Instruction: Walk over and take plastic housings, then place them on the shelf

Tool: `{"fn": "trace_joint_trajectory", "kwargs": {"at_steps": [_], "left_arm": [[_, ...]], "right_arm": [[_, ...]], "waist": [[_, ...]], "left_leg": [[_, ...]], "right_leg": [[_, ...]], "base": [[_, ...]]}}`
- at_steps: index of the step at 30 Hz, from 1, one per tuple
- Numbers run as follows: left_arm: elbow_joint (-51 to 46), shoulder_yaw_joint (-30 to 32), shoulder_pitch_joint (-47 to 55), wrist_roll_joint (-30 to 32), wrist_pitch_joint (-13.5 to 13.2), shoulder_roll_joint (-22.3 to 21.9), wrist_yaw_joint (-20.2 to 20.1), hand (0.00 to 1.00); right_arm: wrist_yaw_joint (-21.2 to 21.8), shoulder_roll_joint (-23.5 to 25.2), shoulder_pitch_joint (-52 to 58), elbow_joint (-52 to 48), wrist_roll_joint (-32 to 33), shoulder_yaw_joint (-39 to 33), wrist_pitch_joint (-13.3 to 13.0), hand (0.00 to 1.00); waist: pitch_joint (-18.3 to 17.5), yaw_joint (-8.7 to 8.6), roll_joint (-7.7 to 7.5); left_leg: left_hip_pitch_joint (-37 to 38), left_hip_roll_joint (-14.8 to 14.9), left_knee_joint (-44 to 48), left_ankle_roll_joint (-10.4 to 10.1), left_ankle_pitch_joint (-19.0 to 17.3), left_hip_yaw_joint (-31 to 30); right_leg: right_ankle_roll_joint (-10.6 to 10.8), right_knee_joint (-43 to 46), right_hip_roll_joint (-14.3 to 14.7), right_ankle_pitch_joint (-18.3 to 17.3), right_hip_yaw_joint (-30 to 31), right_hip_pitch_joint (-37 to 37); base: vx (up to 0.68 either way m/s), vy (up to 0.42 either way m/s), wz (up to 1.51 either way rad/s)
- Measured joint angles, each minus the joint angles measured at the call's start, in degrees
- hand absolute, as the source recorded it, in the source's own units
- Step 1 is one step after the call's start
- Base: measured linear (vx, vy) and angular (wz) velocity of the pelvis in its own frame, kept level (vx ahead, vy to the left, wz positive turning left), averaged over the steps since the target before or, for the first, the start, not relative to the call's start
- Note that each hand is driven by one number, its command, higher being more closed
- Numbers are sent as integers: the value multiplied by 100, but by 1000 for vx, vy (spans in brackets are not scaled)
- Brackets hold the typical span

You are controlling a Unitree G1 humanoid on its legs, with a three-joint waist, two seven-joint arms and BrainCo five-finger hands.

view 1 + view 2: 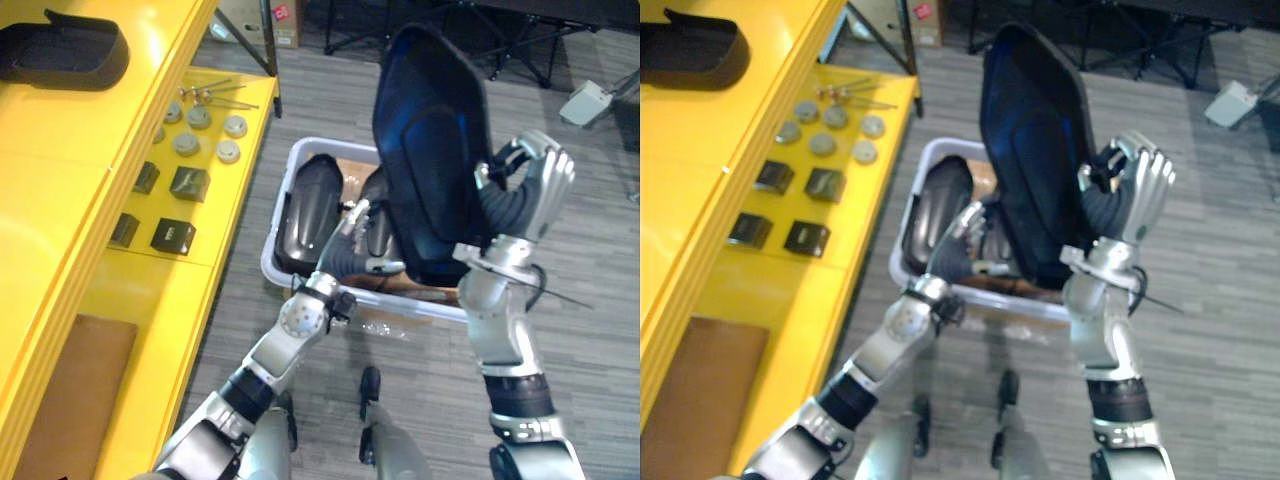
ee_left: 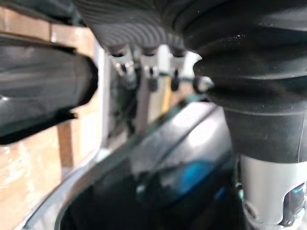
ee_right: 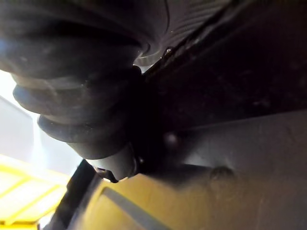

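Running down the left side: yellow shelf (image 1: 90, 200), one black housing (image 1: 60, 50) on its top level. Big plastic housing (image 1: 430, 150) upright over white bin (image 1: 272, 268). Right robot hand (image 1: 535, 188) curls round its edge, left robot hand (image 1: 352, 232) straight-fingered at its lower edge.

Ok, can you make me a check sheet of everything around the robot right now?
Surface: yellow shelf on the robot's left; grey plank floor.
Job's things: big black housing held upright over the white bin; more housings in the bin; another housing on the shelf's top level.
Clutter: small black boxes, grey discs, bolts and a brown board on the shelf.
Hands: right hand curled round the big housing's edge; left hand open beside its lower side.
Cables: thin black one at the right wrist.
Surroundings: black stand legs, cardboard box.
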Motion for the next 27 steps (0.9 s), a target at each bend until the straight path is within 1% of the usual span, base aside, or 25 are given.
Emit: {"fn": "trace_joint_trajectory", "kwargs": {"at_steps": [1, 4, 6, 7, 11, 14, 17, 18, 20, 23, 24, 25, 27], "left_arm": [[7, -2, 0, -57, 1, 1, 21, 0], [185, -91, -156, -488, 1, 13, 83, 0], [210, -123, -249, -915, 4, 59, 95, 0], [210, -171, -293, -1031, 3, 77, 94, 0], [257, -291, -553, -1719, -2, 231, 390, 0], [321, -325, -595, -1954, -2, 286, 560, 0], [383, -401, -595, -1955, 1, 328, 676, 0], [382, -461, -598, -1955, 0, 360, 718, 100], [382, -514, -617, -1955, 1, 442, 738, 100], [383, -514, -619, -2018, 0, 451, 838, 100], [383, -514, -622, -2029, 0, 451, 895, 100], [383, -518, -633, -2186, 0, 451, 896, 100], [383, -520, -638, -2258, 0, 452, 896, 100]], "right_arm": [[0, 0, -16, 2, 0, 30, 0, 100], [-5, 13, -72, 76, 9, 171, 0, 100], [-12, 46, -70, 122, 18, 270, 0, 100], [-5, 43, -64, 134, 21, 323, -6, 100], [-19, 195, 26, 226, 245, 741, -82, 100], [-45, 225, 166, 281, 280, 901, -139, 100], [-50, 232, 177, 354, 356, 985, -138, 100], [-58, 225, 186, 356, 357, 1002, -138, 100], [-84, 214, 187, 369, 365, 1048, -138, 100], [-174, 207, 209, 389, 481, 1133, -135, 100], [-198, 209, 216, 388, 486, 1158, -134, 100], [-254, 209, 223, 388, 520, 1191, -134, 100], [-285, 213, 225, 386, 526, 1208, -134, 100]], "waist": [[0, -15, 0], [1, -39, 0], [2, -67, 1], [2, -70, 1], [2, -71, 1], [2, -77, 1], [7, -75, -9], [8, -76, -10], [11, -76, -16], [28, -78, -46], [44, -81, -76], [69, -81, -120], [110, -92, -194]], "left_leg": [[-2, 0, 4, 1, -1, 0], [-5, 0, 7, 1, -1, -1], [-9, 2, -3, 1, -1, 5], [-9, 2, -10, 1, 0, 7], [20, -4, -93, 1, 8, 4], [46, -14, -164, 6, 34, 3], [102, -29, -240, 12, 69, 1], [138, -46, -306, 15, 106, 0], [173, -71, -383, 13, 149, 1], [206, -69, -423, 1, 168, 8], [211, -60, -433, -3, 172, 11], [211, -45, -436, -5, 172, 13], [211, -33, -440, -19, 180, 13]], "right_leg": [[-1, 1, 0, 0, 0, 0], [-2, 1, -2, -1, 2, -2], [-2, 0, -2, -1, 8, -15], [-2, -1, -2, -1, 9, -18], [-1, -10, -7, -1, 6, -19], [-2, -20, -27, -2, 6, -16], [-4, -21, -41, -3, 8, 9], [-6, -20, -60, -5, 8, 20], [-10, -21, -84, -8, 9, 20], [-18, -22, -89, -14, 17, 27], [-21, -22, -94, -15, 23, 28], [-22, -24, -92, -16, 27, 29], [-23, -32, -83, -16, 27, 29]], "base": [[-36, 38, 0], [-35, 36, 0], [-28, 36, -2], [-19, 31, -1], [-4, 33, 1], [7, 34, 3], [-3, 33, 3], [-14, 36, 5], [-7, 11, 2], [-39, 26, -1], [-53, 38, -4], [-54, 38, -3], [-36, 21, -1]]}}
